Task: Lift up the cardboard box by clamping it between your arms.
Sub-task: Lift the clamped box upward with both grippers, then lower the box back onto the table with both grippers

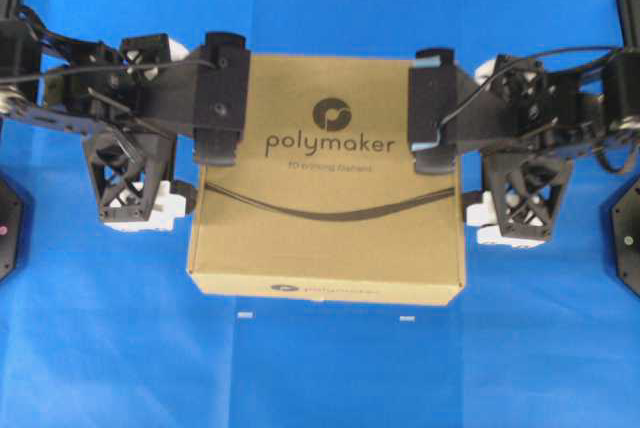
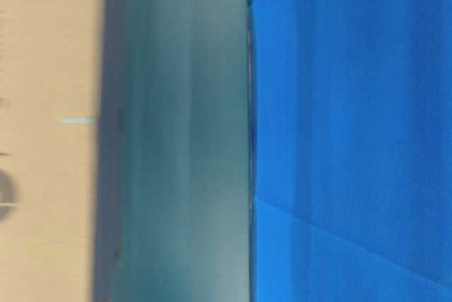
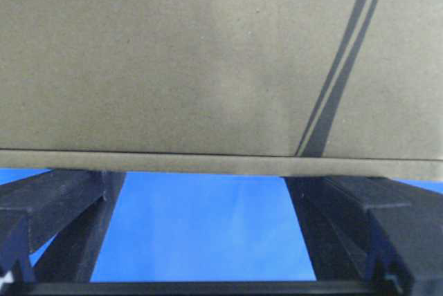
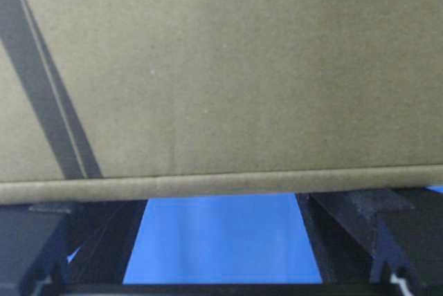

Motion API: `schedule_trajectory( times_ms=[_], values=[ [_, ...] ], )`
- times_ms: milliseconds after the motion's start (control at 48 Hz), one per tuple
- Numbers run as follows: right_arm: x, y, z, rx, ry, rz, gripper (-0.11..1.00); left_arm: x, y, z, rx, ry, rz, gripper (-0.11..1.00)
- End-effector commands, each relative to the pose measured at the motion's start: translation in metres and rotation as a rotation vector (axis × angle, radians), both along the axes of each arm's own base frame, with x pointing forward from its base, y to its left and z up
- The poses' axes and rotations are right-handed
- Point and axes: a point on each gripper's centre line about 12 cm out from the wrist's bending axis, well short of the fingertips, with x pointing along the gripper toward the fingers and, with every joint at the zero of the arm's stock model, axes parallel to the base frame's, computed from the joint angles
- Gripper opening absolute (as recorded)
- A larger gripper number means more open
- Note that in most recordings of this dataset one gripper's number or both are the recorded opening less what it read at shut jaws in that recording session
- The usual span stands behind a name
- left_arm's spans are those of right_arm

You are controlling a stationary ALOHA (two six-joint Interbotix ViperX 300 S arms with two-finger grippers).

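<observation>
while both arms are flanking it from either side, the cardboard box (image 1: pixel 328 183) is sitting between the left tool (image 1: pixel 128 183) and the right tool (image 1: pixel 520 203), its edges lying just past their fingers over the blue tabletop (image 1: pixel 320 368). each tool's jaws are standing wide apart, gripping nothing; the wrist views are showing box edges across the open fingers (image 3: pixel 48 206).

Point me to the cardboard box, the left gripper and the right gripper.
cardboard box (image 1: pixel 330 248): overhead view, bare top face below the curved line.
left gripper (image 1: pixel 128 186): overhead view, black lattice frame beside the box.
right gripper (image 1: pixel 527 198): overhead view, black lattice frame beside the box.
</observation>
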Motion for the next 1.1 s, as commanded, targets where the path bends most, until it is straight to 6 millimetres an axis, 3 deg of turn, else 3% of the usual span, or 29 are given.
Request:
schedule_trajectory(
  times_ms=[0, 146, 688, 1084],
  values=[
    [0.011, -0.004, 0.034, 0.004, -0.091, -0.03, 0.99, 0.013, -0.006, 0.033, -0.002, -0.111, -0.013, 0.88],
    [0.01, -0.004, 0.042, 0.004, -0.088, -0.031, 0.99, 0.016, -0.005, 0.04, -0.003, -0.103, -0.012, 0.88],
    [0.006, -0.006, 0.028, 0.002, -0.045, -0.03, 0.99, 0.02, -0.005, 0.042, 0.0, -0.097, -0.015, 0.88],
    [0.005, -0.01, -0.024, -0.03, -0.043, -0.027, 0.99, 0.024, -0.003, -0.02, 0.008, -0.061, -0.024, 0.88]
  ],
)
